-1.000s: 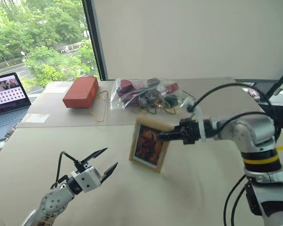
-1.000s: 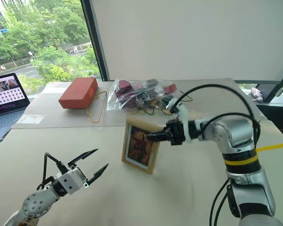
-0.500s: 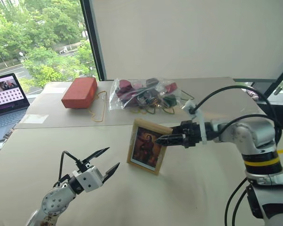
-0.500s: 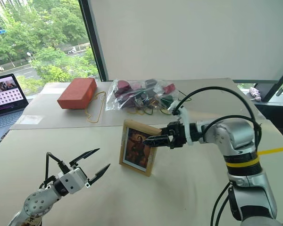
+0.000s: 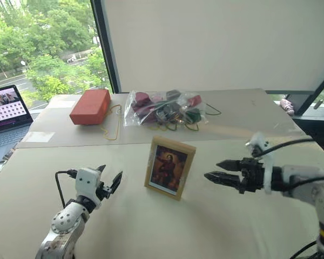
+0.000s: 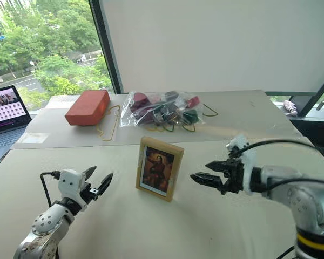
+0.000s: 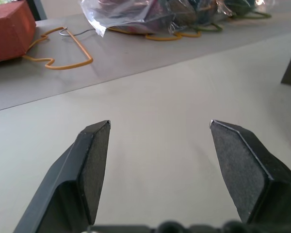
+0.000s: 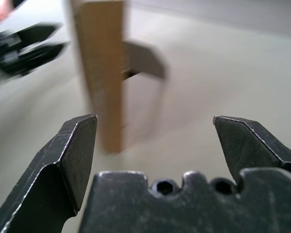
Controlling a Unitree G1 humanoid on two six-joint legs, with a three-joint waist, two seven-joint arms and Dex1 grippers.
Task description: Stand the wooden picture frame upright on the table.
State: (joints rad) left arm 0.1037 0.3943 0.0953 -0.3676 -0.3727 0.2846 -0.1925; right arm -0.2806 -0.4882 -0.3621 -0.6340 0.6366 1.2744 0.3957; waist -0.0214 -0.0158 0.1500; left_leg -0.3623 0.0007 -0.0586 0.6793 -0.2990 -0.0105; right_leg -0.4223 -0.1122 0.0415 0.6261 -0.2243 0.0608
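Head views: the wooden picture frame (image 5: 169,167) stands upright on the table (image 5: 151,226), portrait facing the robot, leaning slightly back. Right gripper (image 5: 211,171) hangs just beside the frame's right edge, apart from it, fingers spread and empty. Left gripper (image 5: 109,178) sits off the frame's left side, well apart, fingers also spread. The step looks like a release; judged best done by drawing the right arm straight away, not brushing the frame.

Left wrist view: spread fingers (image 7: 92,160) over bare tabletop; red-orange block (image 7: 9,29) and plastic bag (image 7: 150,12) on the far table.

Right wrist view: frame seen edge-on, its stand (image 8: 143,60) folded out behind, ahead of the open fingers (image 8: 77,145).
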